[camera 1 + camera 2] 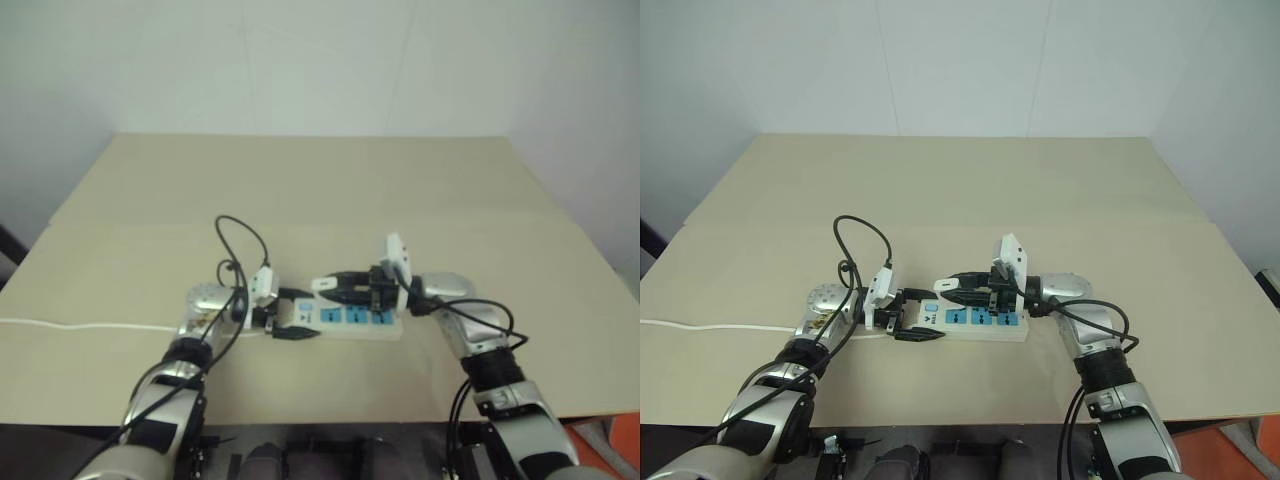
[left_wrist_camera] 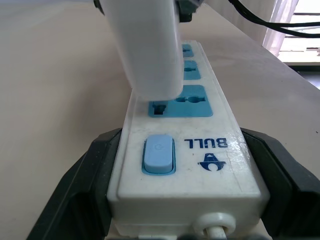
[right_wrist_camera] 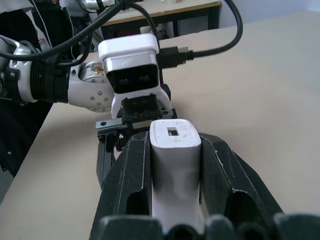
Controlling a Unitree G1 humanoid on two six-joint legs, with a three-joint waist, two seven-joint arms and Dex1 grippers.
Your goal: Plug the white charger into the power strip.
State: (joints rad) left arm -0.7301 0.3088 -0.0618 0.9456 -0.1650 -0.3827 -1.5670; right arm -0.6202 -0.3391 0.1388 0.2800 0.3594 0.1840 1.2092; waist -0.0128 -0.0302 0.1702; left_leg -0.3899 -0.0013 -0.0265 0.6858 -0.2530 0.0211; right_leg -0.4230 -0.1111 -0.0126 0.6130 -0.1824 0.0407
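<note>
- The charger [image 3: 175,165] sits clamped between the right hand's [image 3: 175,150] black fingers, which are closed tight on its sides. It hangs just over the first blue socket next to the switch end of the strip [image 2: 200,165].
- In the left wrist view the charger's [image 2: 147,50] lower end looks to be at the socket face or a hair above it; whether the prongs have entered I cannot tell.
- The left hand [image 2: 185,200] is partly closed around the strip's switch end, one finger on each long side, pinning it to the tabletop [image 1: 300,190].
- To do this step well, I judge: keep the charger square to the socket, line the prongs with the slots, then press straight down while the left hand braces the strip against sliding or tipping.
- The left wrist view gives the socket slots, the blue switch [image 2: 159,152] and the charger's offset from them; the eye views give neither.
- The eye views give the layout: strip [image 1: 980,322] across the near tabletop, cord [image 1: 80,325] trailing off to the left, hands facing each other.
- The right wrist view shows the grip itself and the charger's port.
</note>
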